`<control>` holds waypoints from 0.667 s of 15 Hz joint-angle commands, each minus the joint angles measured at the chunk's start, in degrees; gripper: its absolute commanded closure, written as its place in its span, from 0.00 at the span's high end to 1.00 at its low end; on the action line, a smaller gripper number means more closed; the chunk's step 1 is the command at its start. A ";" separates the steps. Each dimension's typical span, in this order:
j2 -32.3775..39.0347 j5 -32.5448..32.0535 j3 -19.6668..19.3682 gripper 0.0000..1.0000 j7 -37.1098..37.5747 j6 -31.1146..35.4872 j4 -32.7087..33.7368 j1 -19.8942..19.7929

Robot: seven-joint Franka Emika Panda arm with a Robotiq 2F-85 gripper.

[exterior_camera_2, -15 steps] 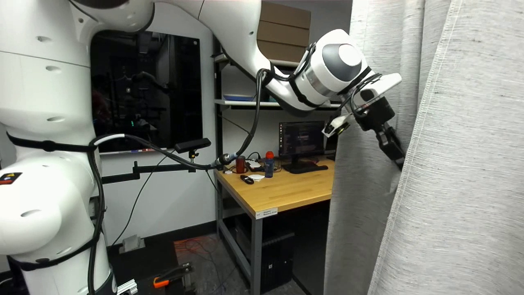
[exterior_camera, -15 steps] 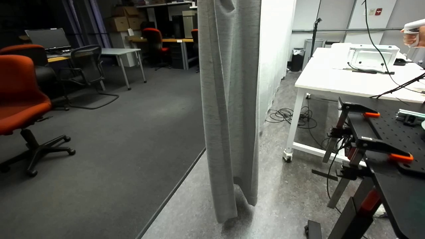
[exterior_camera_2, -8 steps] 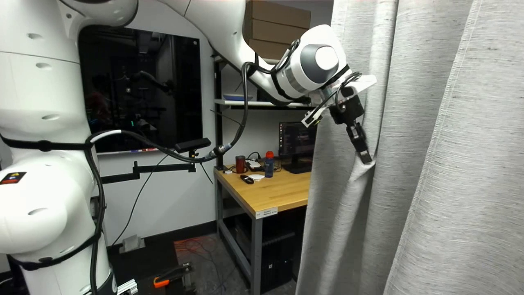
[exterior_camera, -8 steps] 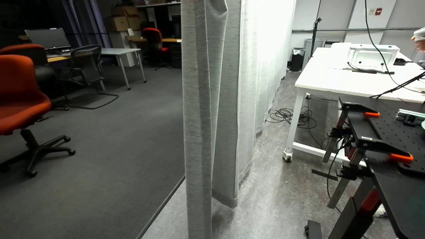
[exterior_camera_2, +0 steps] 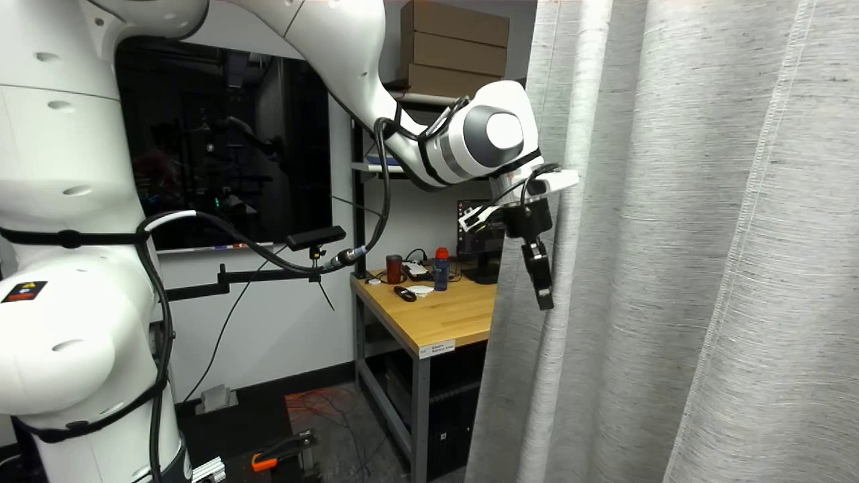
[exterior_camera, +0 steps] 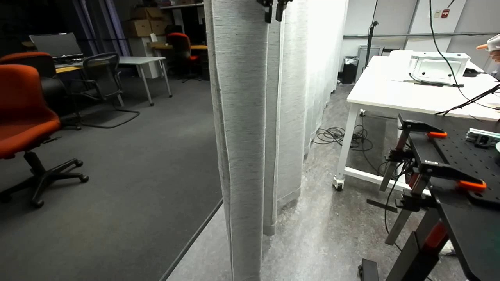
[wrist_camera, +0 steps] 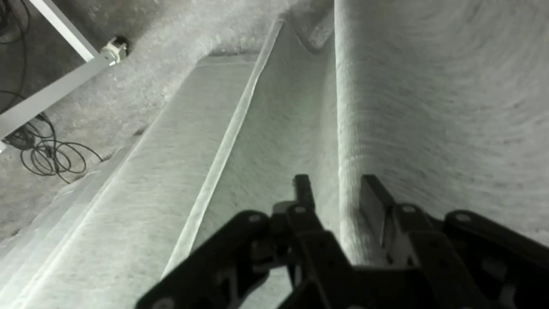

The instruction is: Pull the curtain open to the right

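The pale grey curtain (exterior_camera_2: 691, 268) hangs in pleats down the right side of an exterior view, while at the lower right of the wrist view the gripper (wrist_camera: 336, 178) stands with its jaws apart, a curtain fold showing between them, though whether they touch it cannot be told.

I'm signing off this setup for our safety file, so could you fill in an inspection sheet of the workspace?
Surface: black tabletop, two black clamps with orange tips at its edge
Job's things: light grey ribbed-fabric curtain, hanging in vertical folds
Clutter: dark red cup, blue red-capped bottle on a pale wooden desk
End effector: black, two-fingered, open; contact with curtain unclear
Cables: black cable coil on mottled grey floor
Surroundings: orange swivel chair; person's hand at an exterior view's right edge
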 commanded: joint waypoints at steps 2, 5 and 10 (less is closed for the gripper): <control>0.43 1.23 0.59 0.75 -3.75 -2.16 -3.49 1.07; 0.04 0.95 1.03 0.96 -5.95 -2.04 -5.11 1.69; -2.41 0.47 1.80 1.00 -8.64 -1.04 -7.34 2.63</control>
